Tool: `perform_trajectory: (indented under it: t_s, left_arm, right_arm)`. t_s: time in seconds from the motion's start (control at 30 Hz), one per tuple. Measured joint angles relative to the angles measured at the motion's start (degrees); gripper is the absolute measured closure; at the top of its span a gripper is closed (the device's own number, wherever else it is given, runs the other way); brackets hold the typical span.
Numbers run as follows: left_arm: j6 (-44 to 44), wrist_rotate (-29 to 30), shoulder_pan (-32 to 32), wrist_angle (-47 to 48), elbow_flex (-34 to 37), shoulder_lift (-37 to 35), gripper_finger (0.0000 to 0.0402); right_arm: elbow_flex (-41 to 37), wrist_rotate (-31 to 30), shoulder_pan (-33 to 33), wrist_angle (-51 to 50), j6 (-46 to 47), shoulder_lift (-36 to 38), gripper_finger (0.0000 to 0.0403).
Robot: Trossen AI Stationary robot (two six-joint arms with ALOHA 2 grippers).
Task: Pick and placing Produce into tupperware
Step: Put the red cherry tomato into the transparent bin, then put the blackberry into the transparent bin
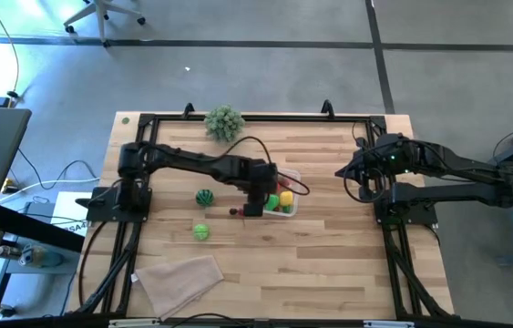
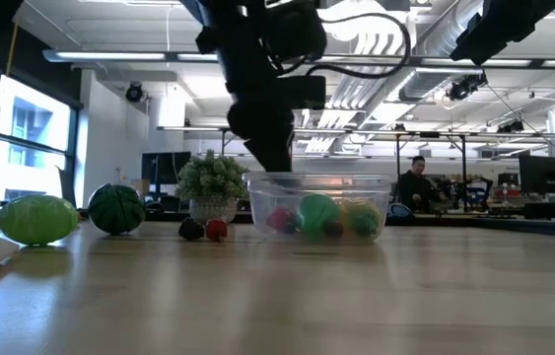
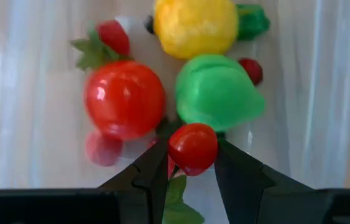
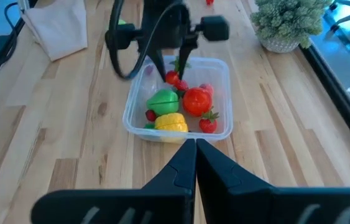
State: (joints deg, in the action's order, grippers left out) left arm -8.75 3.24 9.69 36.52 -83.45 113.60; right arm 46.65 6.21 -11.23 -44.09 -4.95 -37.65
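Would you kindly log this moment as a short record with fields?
left tool: above the tupperware, shut on a small red tomato
right tool: shut, empty, waiting at the table's right side
in tupperware: big red tomato, green piece, yellow piece, strawberry
on the table: striped dark green ball, light green ball, small red and dark pieces
other: potted plant, beige cloth

My left arm reaches across the bench, wrist bent down, left gripper pinching a small red piece between its jaws. My right arm waits folded at the bench's right side, right gripper closed, jaws pressed together.
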Motion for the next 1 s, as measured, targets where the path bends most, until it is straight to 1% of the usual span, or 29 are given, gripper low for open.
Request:
perform_trajectory:
  t_s: [0.17, 0.23, 0.33, 0.67, 1.0]
  left_arm:
    - [-0.01, -0.74, 0.00, 3.38, -2.99, 2.25, 0.0291]
    - [-0.07, -0.70, 0.00, 2.04, -3.43, 2.74, 0.0291]
    - [-0.02, -1.03, 0.00, 3.60, -3.33, 2.82, 0.0291]
    - [-0.06, -1.04, 0.00, 4.08, -3.31, 2.87, 0.0287]
    - [-0.03, 0.01, 0.00, 4.06, -3.29, 2.85, 0.0225]
  right_arm:
    - [0.00, -0.04, 0.01, 0.20, 0.00, -0.28, 0.0401]
    - [0.00, -0.06, 0.01, 0.15, 0.00, -0.37, 0.0401]
    - [0.00, -0.06, 0.01, 0.15, 0.00, -0.44, 0.0401]
    - [0.00, -0.04, 0.01, 0.13, 0.00, -0.59, 0.0401]
    - [0.00, -0.04, 0.01, 0.13, 0.00, -0.59, 0.0401]
